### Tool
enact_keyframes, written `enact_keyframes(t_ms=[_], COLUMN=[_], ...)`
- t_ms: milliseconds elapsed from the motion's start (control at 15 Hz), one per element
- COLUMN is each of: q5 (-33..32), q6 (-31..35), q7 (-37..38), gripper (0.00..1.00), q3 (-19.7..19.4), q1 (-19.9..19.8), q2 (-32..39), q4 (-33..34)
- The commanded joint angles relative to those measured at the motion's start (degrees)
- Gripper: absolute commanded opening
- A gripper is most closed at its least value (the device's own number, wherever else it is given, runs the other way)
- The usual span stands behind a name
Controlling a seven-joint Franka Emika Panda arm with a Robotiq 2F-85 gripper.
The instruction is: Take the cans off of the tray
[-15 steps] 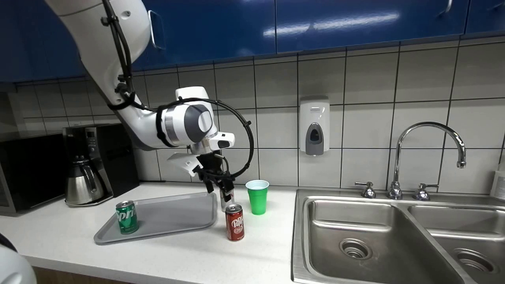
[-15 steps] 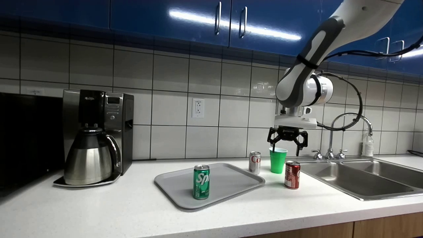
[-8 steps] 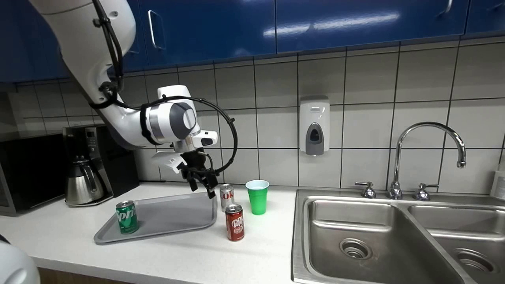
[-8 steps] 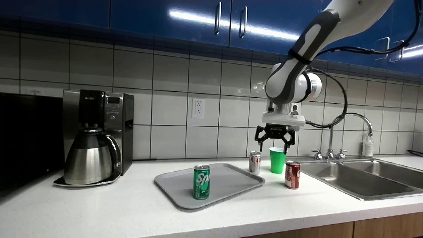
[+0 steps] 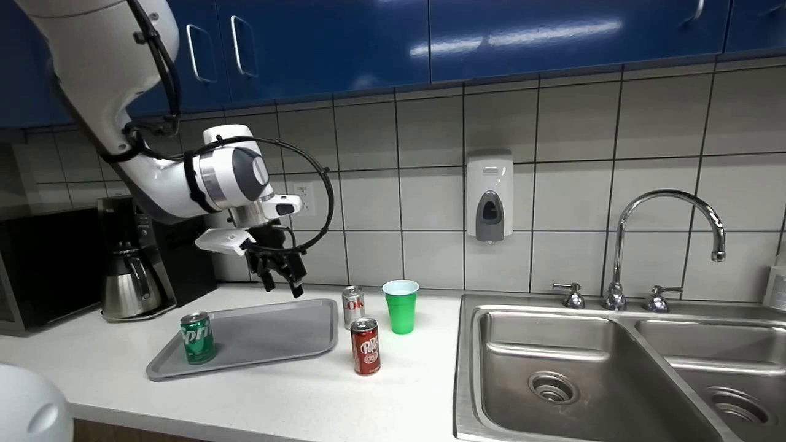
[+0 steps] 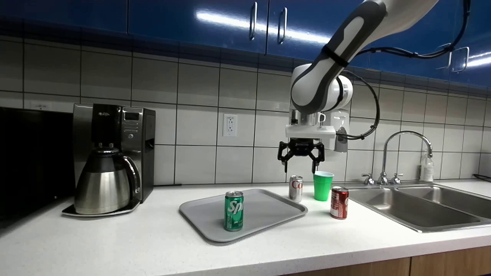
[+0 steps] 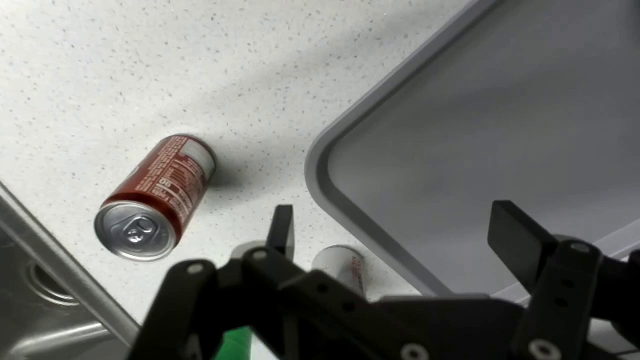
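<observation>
Both exterior views face the tiled wall across the table, nearly level, slightly higher than the green can. In an exterior view the sink stands near and large; in an exterior view the coffee maker looms larger, the sink farther off. The two share the tray and the green cup. The wrist view looks steeply down past the hand, much nearer, catching a tray corner, the red can and the sink's edge.

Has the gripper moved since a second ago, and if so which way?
Yes. In both exterior views, the gripper has moved away from the faucet toward the coffee maker, and slightly higher in the picture.
</observation>
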Motion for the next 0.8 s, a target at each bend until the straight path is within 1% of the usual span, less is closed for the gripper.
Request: enact_keyframes(t_ms=[0, 400, 733], q5=[-2.05, -1.55, -0.94], q6=[-4.41, -5.70, -5.33], q7=[2.52, 1.90, 0.25], gripper=[1.00, 1.00, 1.00], q3=[2.14, 4.14, 4.65], q1=[1.29, 3.96, 6.35], q2=[1.00, 4.11, 7.89], q4=[3.55, 7.41, 11.26])
